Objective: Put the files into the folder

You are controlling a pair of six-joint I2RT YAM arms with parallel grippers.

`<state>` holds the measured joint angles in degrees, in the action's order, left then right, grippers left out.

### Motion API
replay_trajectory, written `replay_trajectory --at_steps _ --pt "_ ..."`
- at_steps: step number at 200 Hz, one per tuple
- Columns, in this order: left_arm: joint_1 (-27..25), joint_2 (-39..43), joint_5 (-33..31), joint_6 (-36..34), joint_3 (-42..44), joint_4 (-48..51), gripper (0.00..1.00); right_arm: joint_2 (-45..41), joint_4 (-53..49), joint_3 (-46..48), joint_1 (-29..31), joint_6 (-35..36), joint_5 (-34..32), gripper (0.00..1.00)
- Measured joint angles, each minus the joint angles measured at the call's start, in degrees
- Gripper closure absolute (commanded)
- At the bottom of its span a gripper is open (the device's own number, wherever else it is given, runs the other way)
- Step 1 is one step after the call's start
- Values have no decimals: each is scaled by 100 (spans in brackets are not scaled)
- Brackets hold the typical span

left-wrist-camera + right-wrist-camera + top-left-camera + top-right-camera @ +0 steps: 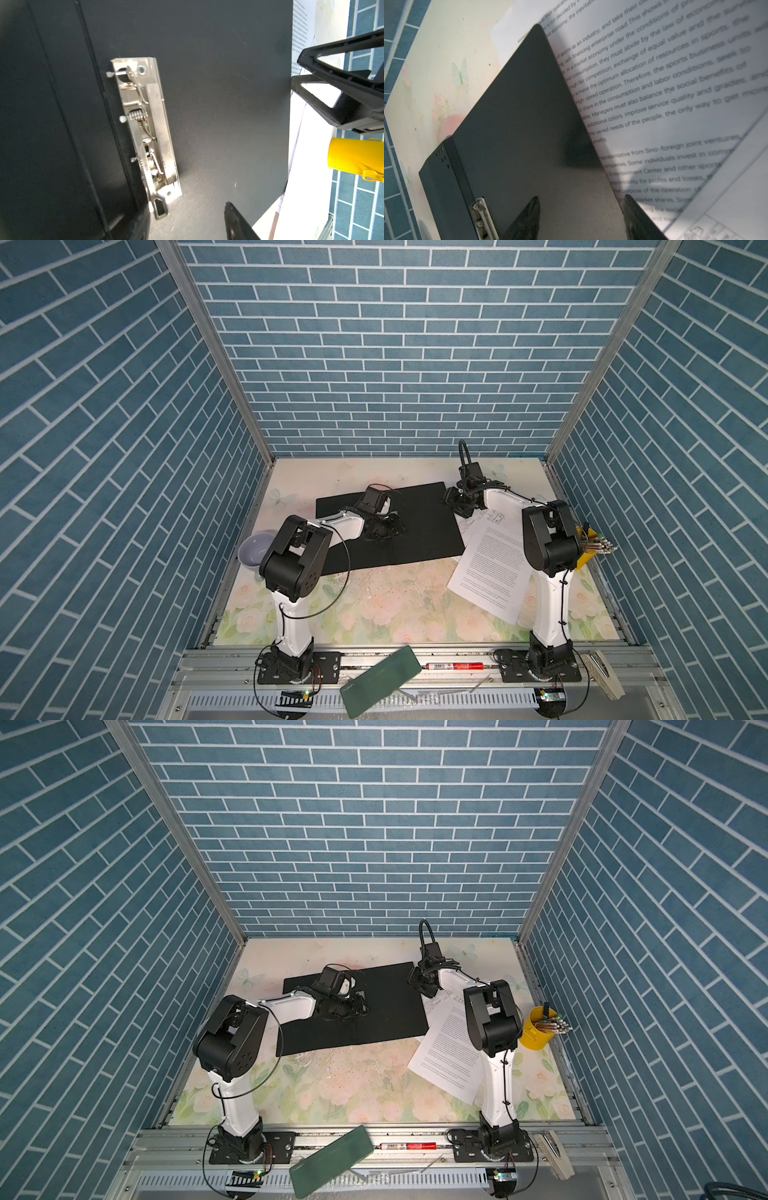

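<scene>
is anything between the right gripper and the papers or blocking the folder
Nothing visible between the right gripper and the sheets. The folder overlaps a text sheet; the left gripper hangs over its clip.

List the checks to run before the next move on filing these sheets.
1. Folder open, black inside up: ok.
2. Metal clip uncovered: ok; latched or released: cannot tell.
3. Left gripper open, by the clip: ok.
4. Right gripper open, empty, at the folder's right edge: ok.
5. Files inside folder: not ok; they lie on the table, right of it in both top views.
6. Files clear of folder: not ok; its edge covers part of a text sheet.
</scene>
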<state>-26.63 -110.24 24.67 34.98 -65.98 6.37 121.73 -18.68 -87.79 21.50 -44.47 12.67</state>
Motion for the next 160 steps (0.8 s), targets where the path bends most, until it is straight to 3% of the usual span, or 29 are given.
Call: replay_trajectory --at_steps 92,130,160 --pt "136 341 -122 9 -243 199 33 -136 87 39 26 -155 2 38" --pt "413 343 -140 -42 -343 256 41 -538 595 400 39 -601 127 42" --pt "577 243 -151 -190 -487 404 53 -647 1029 678 136 -1021 264 44"
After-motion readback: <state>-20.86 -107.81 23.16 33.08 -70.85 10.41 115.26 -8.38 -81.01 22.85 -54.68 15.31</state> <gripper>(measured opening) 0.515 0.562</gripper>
